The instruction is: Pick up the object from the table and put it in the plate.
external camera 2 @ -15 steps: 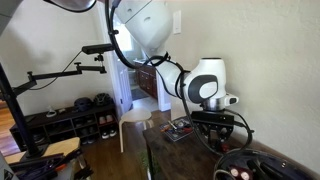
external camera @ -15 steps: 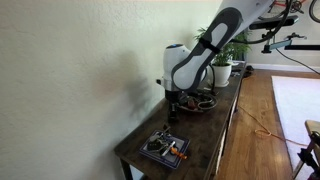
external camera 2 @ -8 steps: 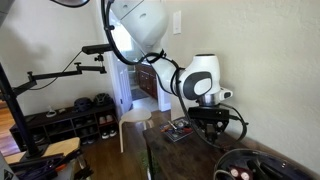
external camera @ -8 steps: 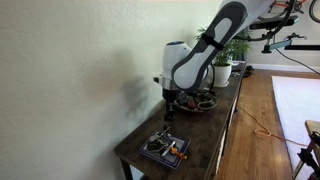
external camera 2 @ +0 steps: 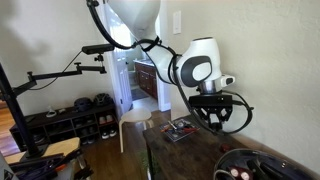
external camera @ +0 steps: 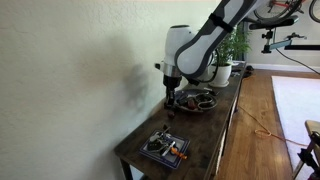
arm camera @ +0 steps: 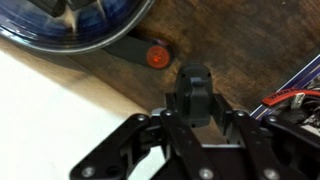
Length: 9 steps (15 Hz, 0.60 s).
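Note:
My gripper (arm camera: 193, 108) is shut on the object (arm camera: 193, 86), a small dark blocky item held between the fingers. In the wrist view it hangs above the brown table (arm camera: 235, 45), just short of the plate (arm camera: 80, 28), whose round dark rim fills the top left. In both exterior views the gripper (external camera: 172, 98) (external camera 2: 214, 121) hangs above the table (external camera: 135, 148), beside the plate (external camera: 197, 101) (external camera 2: 262, 165). The object is too small to make out there.
A square dark tray (external camera: 164, 147) (external camera 2: 180, 128) with an orange-handled piece lies near the table's end. A dark strip with an orange dot (arm camera: 156, 56) lies beside the plate. A potted plant (external camera: 223, 70) stands behind the plate. The wall runs along the table.
The arm has risen and the gripper has lifted a little off the table with the object, staying beside the plate.

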### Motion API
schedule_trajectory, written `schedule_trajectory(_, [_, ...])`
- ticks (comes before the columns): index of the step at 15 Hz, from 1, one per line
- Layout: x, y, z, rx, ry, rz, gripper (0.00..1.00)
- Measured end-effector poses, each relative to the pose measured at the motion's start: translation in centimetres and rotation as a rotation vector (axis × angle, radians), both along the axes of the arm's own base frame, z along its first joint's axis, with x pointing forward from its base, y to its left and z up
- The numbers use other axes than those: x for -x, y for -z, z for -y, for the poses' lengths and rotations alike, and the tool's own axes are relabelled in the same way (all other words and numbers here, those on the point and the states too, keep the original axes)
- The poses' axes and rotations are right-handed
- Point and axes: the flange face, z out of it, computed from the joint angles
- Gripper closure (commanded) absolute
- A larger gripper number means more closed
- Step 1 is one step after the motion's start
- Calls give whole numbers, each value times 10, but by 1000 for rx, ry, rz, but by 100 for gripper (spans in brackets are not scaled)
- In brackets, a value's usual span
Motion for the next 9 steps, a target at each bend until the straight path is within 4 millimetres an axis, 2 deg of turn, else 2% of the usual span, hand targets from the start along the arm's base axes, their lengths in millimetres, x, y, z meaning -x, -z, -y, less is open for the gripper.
schedule_trajectory(5, [2, -33, 40, 48, 49, 43, 85])
schedule_trajectory(9, [7, -34, 72, 77, 99, 39, 85])
